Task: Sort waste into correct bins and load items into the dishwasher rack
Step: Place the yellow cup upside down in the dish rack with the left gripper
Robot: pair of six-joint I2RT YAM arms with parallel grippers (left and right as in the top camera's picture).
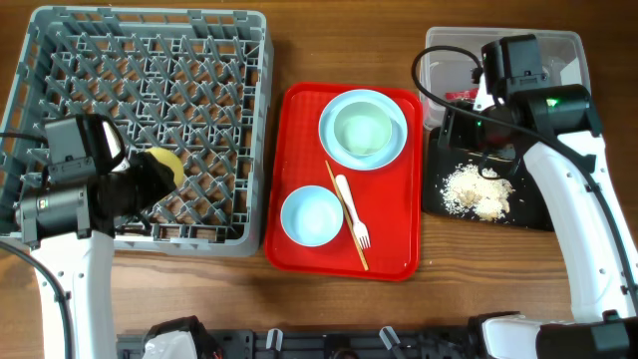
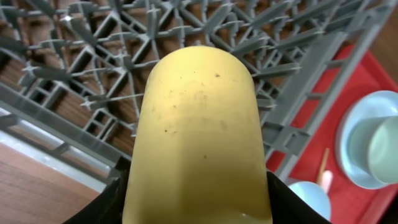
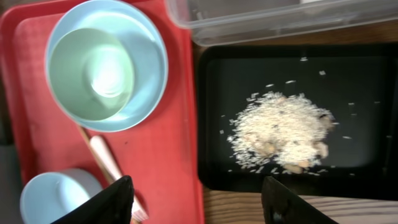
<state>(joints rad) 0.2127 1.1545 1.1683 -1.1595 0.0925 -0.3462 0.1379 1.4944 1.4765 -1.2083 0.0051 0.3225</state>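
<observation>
From overhead, the grey dishwasher rack [image 1: 150, 60] sits on the left of the bench [image 1: 299, 309]. The left pincer [image 1: 150, 179] reaches over its front-left part, closed around the yellow cup [image 1: 165, 165]. Just right of the rack lies the red tray [image 1: 299, 150], carrying the pale blue plate [image 1: 334, 110] with the mint-green bowl [image 1: 364, 130] inside it, the light blue cup [image 1: 312, 216], the white fork [image 1: 352, 212] and the wooden stick [image 1: 361, 255] alongside the fork. Farther right, the clear tub [image 1: 568, 50] stands behind the black tray [image 1: 528, 204], which holds the beige food scraps [image 1: 478, 191]. The right pincer [image 1: 467, 118] hangs where tub and black tray meet

The left wrist view shows the cup gripped between both dark fingers [image 2: 106, 202], its rounded end pointing at the rack's pegs; whether it touches them I cannot tell

In the right wrist view, the fingers [image 3: 121, 199] stand wide apart with nothing between them, above the border of the red tray and the black tray
</observation>
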